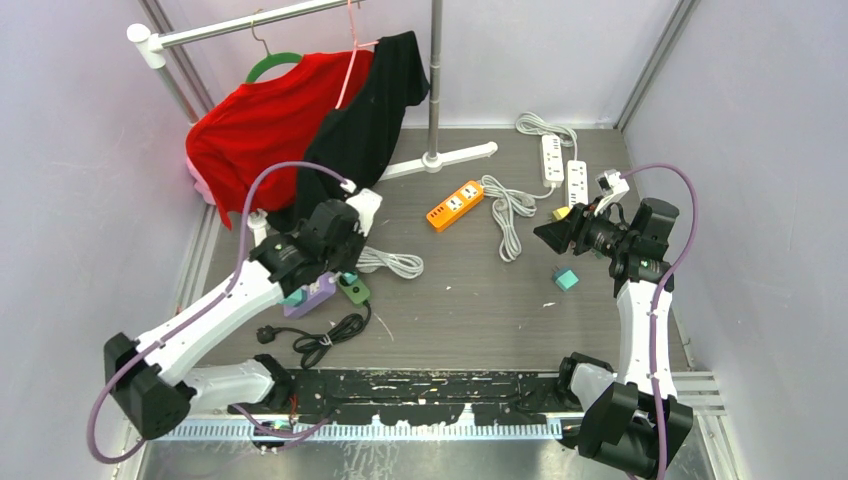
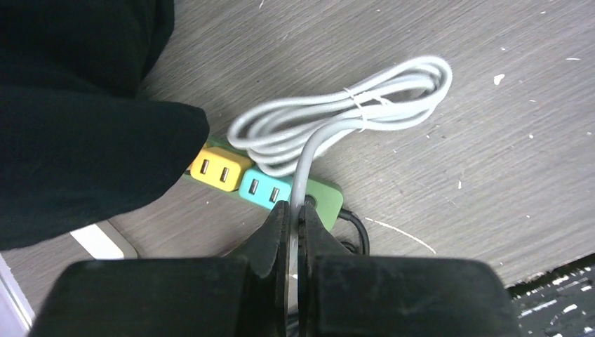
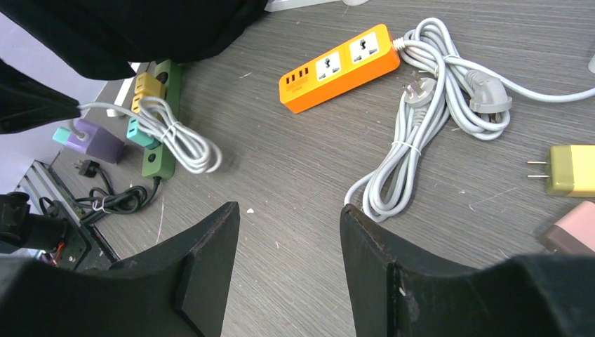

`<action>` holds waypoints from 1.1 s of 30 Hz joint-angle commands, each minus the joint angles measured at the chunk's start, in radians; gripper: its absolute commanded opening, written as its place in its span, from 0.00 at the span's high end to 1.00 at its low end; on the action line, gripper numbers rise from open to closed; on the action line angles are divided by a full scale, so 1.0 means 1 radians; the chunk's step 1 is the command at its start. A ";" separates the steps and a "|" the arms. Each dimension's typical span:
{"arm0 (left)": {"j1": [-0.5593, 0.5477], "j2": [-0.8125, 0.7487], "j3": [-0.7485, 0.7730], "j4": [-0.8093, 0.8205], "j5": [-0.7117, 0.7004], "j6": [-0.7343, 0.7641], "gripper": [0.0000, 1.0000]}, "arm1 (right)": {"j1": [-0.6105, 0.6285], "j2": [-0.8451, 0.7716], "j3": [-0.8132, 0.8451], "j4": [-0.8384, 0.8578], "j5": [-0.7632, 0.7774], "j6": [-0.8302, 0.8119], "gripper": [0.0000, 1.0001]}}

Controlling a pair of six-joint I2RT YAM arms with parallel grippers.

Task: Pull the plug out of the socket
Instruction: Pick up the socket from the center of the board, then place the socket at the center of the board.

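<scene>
Pinching one grey cord (image 2: 303,165)

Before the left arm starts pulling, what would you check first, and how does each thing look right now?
1. Left gripper closed on something: ok, shut on the grey cable.
2. Grip sits on the plug body rather than the cord: not ok. Only cord shows between the fingers, and its end shows below them, at the purple power strip.
3. Green power strip held down: not ok, nothing pins it.
4. Right gripper free to help: ok, open, empty and well away from the strip.
5. Neighbouring plugs clear of the fingers: ok. The teal plug sits well below them, and the yellow plug is next along.
</scene>
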State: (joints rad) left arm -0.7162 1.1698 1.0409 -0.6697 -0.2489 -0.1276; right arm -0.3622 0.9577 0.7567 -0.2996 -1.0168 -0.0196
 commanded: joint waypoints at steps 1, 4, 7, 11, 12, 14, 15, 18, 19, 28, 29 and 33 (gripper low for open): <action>-0.004 -0.115 0.031 -0.009 0.033 0.026 1.00 | -0.007 -0.016 0.005 0.043 -0.023 0.012 0.40; -0.015 -0.165 0.067 -0.037 0.049 0.018 1.00 | -0.006 -0.016 0.005 0.042 -0.022 0.012 0.40; -0.047 -0.210 0.111 -0.069 0.044 0.016 1.00 | -0.006 -0.017 0.003 0.045 -0.022 0.012 0.40; -0.083 -0.252 0.168 -0.088 0.066 0.002 1.00 | -0.007 -0.016 0.004 0.044 -0.021 0.011 0.40; -0.086 -0.258 0.181 -0.089 0.086 -0.004 1.00 | -0.006 -0.016 0.004 0.044 -0.021 0.012 0.40; -0.088 -0.265 0.216 -0.094 0.127 -0.016 1.00 | -0.007 -0.014 0.005 0.045 -0.021 0.011 0.40; -0.089 -0.266 0.231 -0.094 0.151 -0.020 1.00 | -0.006 -0.016 0.005 0.044 -0.021 0.012 0.40; -0.090 -0.267 0.265 -0.082 0.223 -0.037 1.00 | -0.006 -0.016 0.004 0.044 -0.020 0.012 0.40; -0.090 -0.266 0.273 -0.072 0.246 -0.044 1.00 | -0.006 -0.016 0.005 0.045 -0.020 0.012 0.40; -0.097 -0.171 0.282 0.081 0.372 -0.078 1.00 | -0.009 -0.018 0.006 0.044 -0.018 0.012 0.40; -0.097 -0.161 0.286 0.092 0.379 -0.078 1.00 | -0.010 -0.017 0.006 0.045 -0.019 0.012 0.40; -0.116 -0.083 0.296 0.137 0.400 -0.092 1.00 | -0.011 -0.017 0.006 0.043 -0.020 0.012 0.40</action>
State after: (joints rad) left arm -0.8135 1.0462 1.2747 -0.7235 0.0967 -0.2031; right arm -0.3687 0.9577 0.7563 -0.2993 -1.0164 -0.0196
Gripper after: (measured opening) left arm 0.021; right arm 0.600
